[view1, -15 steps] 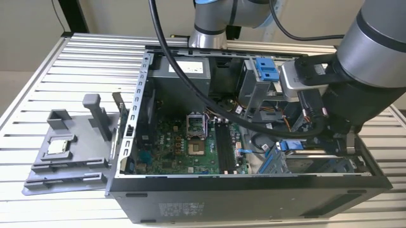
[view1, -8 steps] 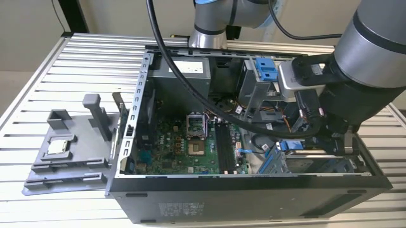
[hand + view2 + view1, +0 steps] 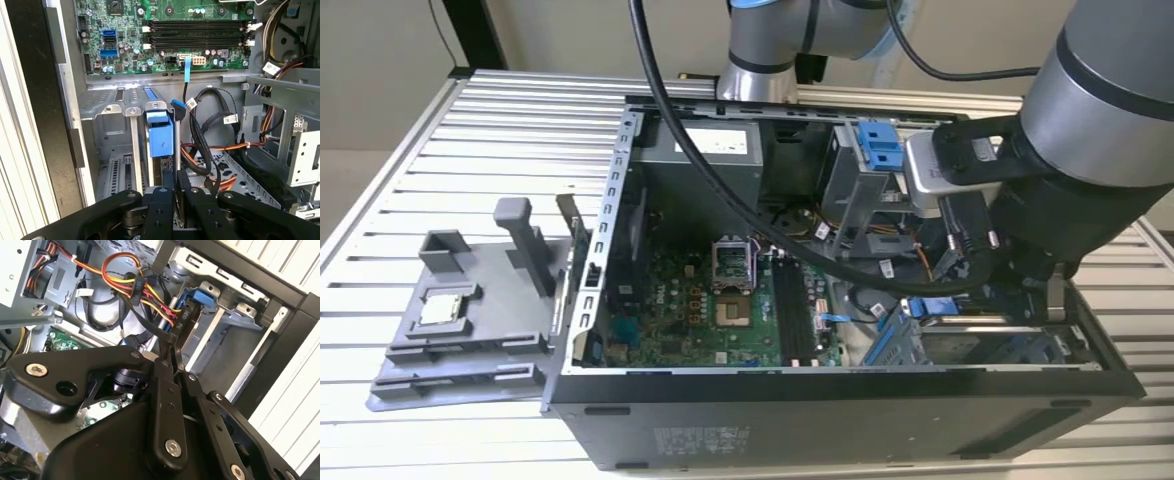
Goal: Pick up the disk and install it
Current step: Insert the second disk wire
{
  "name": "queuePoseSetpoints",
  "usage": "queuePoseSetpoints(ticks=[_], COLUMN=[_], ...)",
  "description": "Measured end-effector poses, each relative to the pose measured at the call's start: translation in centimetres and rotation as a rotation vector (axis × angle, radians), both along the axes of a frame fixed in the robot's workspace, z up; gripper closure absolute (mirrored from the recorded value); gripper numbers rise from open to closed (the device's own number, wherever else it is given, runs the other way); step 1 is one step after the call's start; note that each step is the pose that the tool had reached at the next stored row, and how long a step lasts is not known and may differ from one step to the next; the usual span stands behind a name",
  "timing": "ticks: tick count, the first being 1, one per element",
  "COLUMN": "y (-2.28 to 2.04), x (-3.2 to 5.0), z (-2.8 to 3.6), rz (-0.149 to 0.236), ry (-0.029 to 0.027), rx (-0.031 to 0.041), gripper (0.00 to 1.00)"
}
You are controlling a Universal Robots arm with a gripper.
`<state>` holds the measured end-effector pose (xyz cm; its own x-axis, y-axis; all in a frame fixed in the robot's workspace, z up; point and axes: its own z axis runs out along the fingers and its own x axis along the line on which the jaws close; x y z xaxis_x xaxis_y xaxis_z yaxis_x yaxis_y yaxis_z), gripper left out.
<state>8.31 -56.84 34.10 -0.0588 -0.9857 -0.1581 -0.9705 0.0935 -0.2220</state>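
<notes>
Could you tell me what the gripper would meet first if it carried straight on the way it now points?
Most likely the blue drive carrier standing in the metal drive bay, directly ahead of the gripper in the first wrist view, though depth is unclear.

Bright even daylight, sharp frames, glare on the slatted table [image 3: 400, 210]

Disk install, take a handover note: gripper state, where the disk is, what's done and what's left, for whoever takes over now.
Gripper: fingers together, nothing visibly held, about level with the computer case's open top at the drive cage.
Disk: stands on edge in a cage slot just ahead of the fingertips, blue frame showing.
Done: disk picked up and put into the slot.
Left: full seating cannot be judged; check it.
</notes>
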Motion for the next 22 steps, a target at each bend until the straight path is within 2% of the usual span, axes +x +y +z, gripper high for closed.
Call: queuePoseSetpoints(ticks=[2,3,5,8,9,13,18,22], y=[0.0,0.0,-0.01,-0.01,0.0,-0.01,-0.01,-0.01], x=[-0.01,-0.02,-0.09,-0.28,-0.39,-0.83,-0.99,-1.0], z=[-0.01,-0.01,-0.02,0.0,-0.01,-0.01,-0.01,-0.01], rz=[0.0,0.0,0.0,0.0,0.0,0.0,0.0,0.001], ry=[-0.011,-0.0144,-0.0158,-0.0168,-0.019,-0.0348,-0.0469,-0.0477], rx=[-0.0106,-0.0147,-0.0165,-0.0176,-0.0175,-0.0178,-0.018,-0.0179], gripper=[1.0,1.0,1.0,1.0,1.0,1.0,1.0,1.0])
